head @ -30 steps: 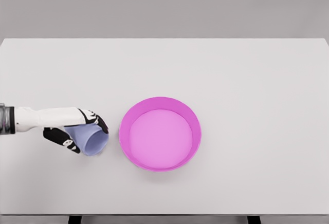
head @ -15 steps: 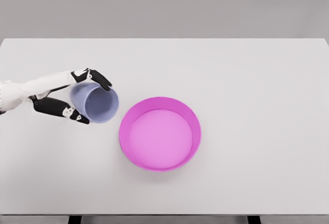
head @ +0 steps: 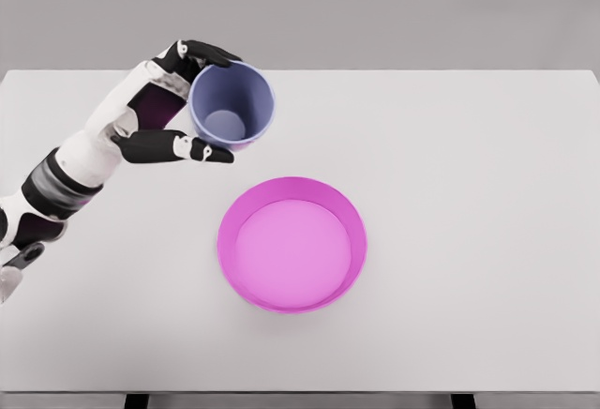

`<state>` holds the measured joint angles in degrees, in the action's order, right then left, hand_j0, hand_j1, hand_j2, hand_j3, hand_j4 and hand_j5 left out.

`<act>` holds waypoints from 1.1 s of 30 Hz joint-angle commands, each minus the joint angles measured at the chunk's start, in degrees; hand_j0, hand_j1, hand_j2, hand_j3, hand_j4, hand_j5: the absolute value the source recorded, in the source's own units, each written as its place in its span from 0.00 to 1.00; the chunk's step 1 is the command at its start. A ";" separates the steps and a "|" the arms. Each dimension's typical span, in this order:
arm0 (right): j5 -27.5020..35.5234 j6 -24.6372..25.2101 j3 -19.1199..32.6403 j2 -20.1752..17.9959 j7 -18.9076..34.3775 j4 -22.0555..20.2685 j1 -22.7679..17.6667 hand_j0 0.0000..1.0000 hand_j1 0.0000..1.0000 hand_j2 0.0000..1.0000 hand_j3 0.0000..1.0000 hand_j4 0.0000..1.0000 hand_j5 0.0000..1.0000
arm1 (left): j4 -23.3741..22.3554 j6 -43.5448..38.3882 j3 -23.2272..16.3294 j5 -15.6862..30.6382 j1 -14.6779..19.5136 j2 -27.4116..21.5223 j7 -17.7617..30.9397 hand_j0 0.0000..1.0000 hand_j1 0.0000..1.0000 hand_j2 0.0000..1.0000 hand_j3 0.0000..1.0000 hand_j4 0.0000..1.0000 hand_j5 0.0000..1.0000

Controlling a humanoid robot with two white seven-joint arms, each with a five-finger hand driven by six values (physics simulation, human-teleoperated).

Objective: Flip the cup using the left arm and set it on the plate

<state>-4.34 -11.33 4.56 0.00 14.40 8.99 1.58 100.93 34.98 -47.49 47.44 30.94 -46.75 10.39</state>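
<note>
A pale blue cup (head: 231,105) hangs in the air above the table, its open mouth turned up and toward the camera so its inside bottom shows. My left hand (head: 202,99) is shut on it, one finger over the top rim and the thumb under the near side. The magenta plate (head: 292,244), a shallow round dish with a raised wall, sits on the table below and to the right of the cup. The cup is apart from the plate. The right arm is out of view.
The white table (head: 469,165) fills the view, with its front edge near the bottom of the picture. My left forearm (head: 66,179) slants up from the lower left.
The left hand has lifted the cup from the table beside the plate up and to the right. The cup turned from lying sideways to mouth upward.
</note>
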 commanded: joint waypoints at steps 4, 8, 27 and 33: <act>0.03 -0.01 0.01 0.00 0.02 0.06 0.00 1.00 1.00 1.00 1.00 1.00 1.00 | 0.05 -1.49 -8.05 9.69 -0.17 3.42 -0.28 0.39 0.39 0.39 0.39 0.39 0.39; 0.03 -0.01 0.01 0.00 0.02 -0.03 0.00 1.00 1.00 1.00 1.00 1.00 1.00 | 0.05 -1.41 -14.47 12.50 -0.26 3.33 0.25 0.39 0.39 0.39 0.39 0.39 0.39; -0.05 -0.01 0.01 0.00 0.02 -0.03 0.00 1.00 1.00 1.00 1.00 1.00 1.00 | -1.79 -1.40 -19.48 14.53 -0.17 6.41 0.34 0.40 0.40 0.40 0.40 0.40 0.40; -0.05 -0.01 0.01 0.00 0.02 0.06 0.00 1.00 1.00 1.00 1.00 1.00 1.00 | -5.84 -1.49 -19.66 14.62 -0.26 6.76 0.51 0.41 0.41 0.41 0.41 0.41 0.41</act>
<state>-4.35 -11.33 4.56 0.00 14.40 9.02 1.58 96.03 33.46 -67.15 62.04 30.67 -40.06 10.95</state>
